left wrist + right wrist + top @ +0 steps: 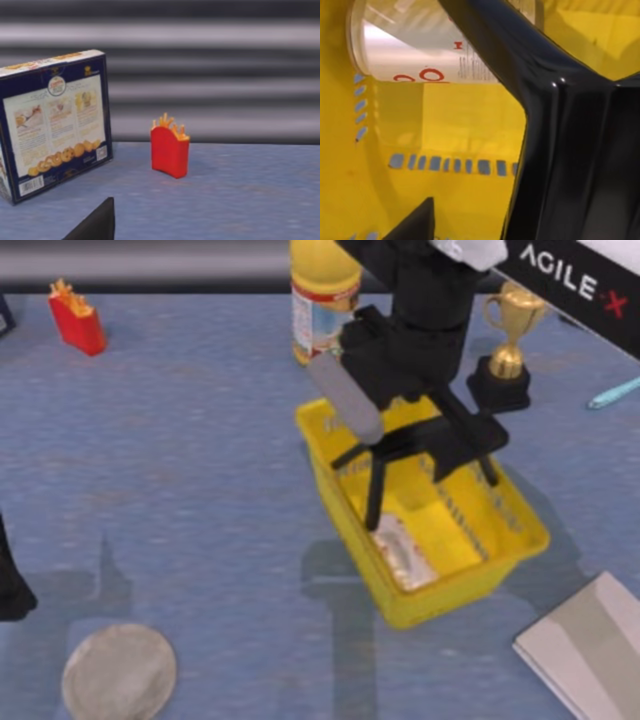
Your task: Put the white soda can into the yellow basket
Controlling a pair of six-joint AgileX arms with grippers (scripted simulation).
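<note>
Yellow basket [520, 540]: smooth plastic, slight sheen, slotted walls. White soda can [403, 552]: glossy printed wall, dull metallic end. Basket handle [580, 150]: glossy black plastic. Counter [200, 500]: matt blue, cloth-like grain. Trophy [510, 325]: shiny gold. Fries carton [170, 150]: smooth red.

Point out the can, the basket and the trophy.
can [402, 552], top view, its side, lying in the basket.
basket [440, 602], top view, near rim.
trophy [512, 315], top view, gold cup.
</note>
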